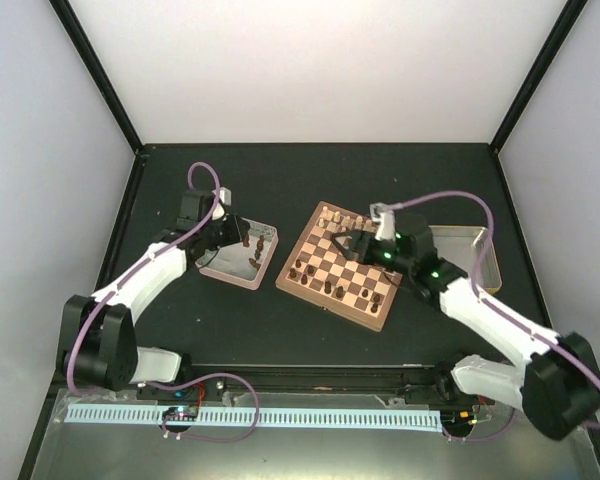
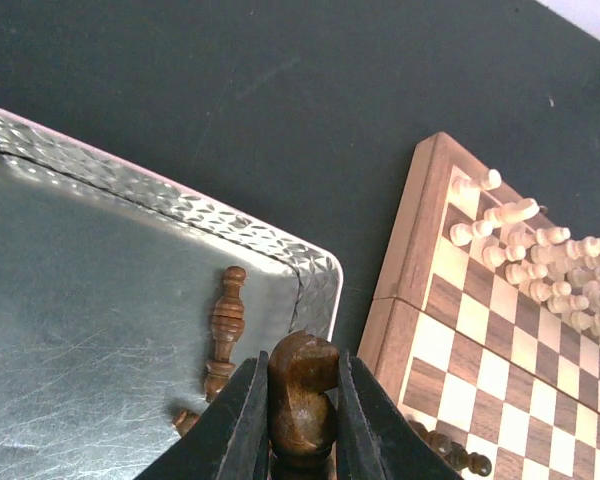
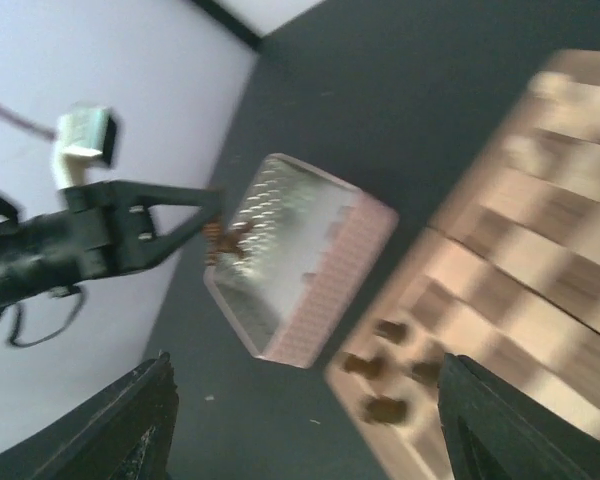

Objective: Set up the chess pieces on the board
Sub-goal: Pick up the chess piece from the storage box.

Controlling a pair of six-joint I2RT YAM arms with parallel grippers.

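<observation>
My left gripper (image 2: 298, 362) is shut on a dark brown knight (image 2: 302, 400), held over the right-hand end of a shallow metal tray (image 2: 310, 262). Another dark piece (image 2: 225, 328) lies on its side in that tray beside the fingers. The board (image 1: 372, 310) lies just right of the tray, with several dark chess pieces (image 1: 310, 274) along its near-left side and cream ones (image 1: 335, 215) along the far side. My right gripper (image 1: 344, 243) hovers open over the board; its wrist view is blurred and shows nothing between the fingers (image 3: 130, 430).
A second metal tray (image 1: 477, 240) lies right of the board, partly under the right arm. Dark matting (image 1: 280, 180) covers the table between black frame posts, and white walls close it in.
</observation>
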